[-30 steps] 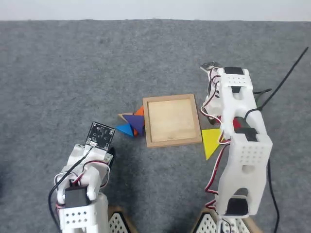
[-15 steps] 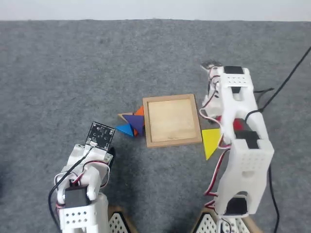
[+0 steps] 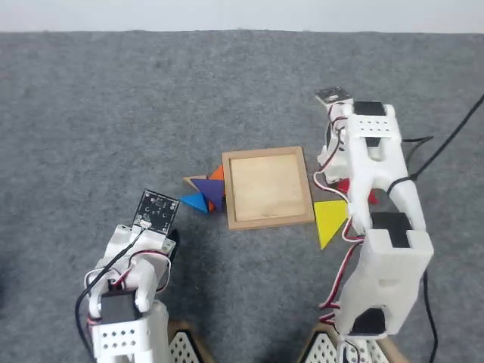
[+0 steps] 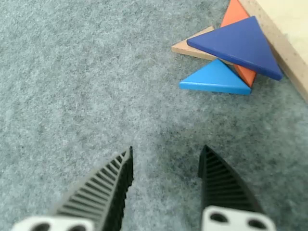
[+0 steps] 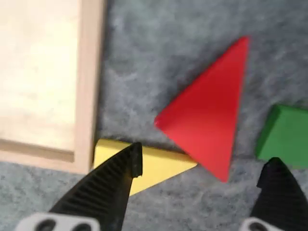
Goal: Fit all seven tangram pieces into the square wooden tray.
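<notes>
I am hovering my right pincer (image 5: 206,162), spread open, over the red triangle (image 5: 209,120) lying on the desk (image 5: 144,53) near the tray (image 5: 89,72); I am aiming to straddle it alone, avoiding the touching yellow triangle (image 5: 154,166).

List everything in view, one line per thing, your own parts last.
Wooden tray: one, pale wood, mid-table, nothing in it.
Dark blue triangle: one, left of the tray, lying on the orange and tan pieces.
Orange piece: one, against the tray's left edge.
Tan piece: one, partly under the dark blue triangle.
Light blue triangle: one, beside that pile.
Yellow triangle: one, right of the tray.
Red triangle: one, right of the tray.
Green piece: one, beyond the red triangle.
Carpet: grey, covers the table.
Left gripper: open, over bare carpet.
Right gripper: open, above the red triangle.
</notes>
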`<state>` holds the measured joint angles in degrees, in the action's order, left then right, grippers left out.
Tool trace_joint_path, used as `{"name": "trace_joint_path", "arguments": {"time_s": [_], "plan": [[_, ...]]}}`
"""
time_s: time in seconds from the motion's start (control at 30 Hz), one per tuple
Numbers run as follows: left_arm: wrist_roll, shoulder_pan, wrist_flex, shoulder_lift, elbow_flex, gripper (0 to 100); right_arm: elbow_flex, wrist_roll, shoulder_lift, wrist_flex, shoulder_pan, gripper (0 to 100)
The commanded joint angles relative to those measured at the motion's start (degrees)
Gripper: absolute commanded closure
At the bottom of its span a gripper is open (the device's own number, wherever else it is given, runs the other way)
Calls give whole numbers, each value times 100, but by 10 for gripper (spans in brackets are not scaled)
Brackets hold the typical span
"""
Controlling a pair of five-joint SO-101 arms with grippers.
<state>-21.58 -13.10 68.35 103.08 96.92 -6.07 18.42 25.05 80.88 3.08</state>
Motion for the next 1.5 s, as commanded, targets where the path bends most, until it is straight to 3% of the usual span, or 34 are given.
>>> {"name": "trace_joint_path", "arguments": {"time_s": [0.0, 0.3, 0.57, 0.97, 1.2, 1.47], "plan": [[-79, -35, 79, 88, -48, 793, -237, 185, 233, -233, -110, 657], [-79, -35, 79, 88, -48, 793, -484, 123, 743, -356, -75, 668], [-79, -35, 79, 88, -48, 793, -475, -791, 989, -435, -92, 669], [-79, -35, 79, 88, -48, 793, -475, -1055, 980, -523, -66, 671], [-79, -35, 79, 88, -48, 793, -475, -1081, 954, -558, -110, 838], [-79, -35, 79, 88, -48, 793, -484, -1081, 945, -611, -119, 850]]}}
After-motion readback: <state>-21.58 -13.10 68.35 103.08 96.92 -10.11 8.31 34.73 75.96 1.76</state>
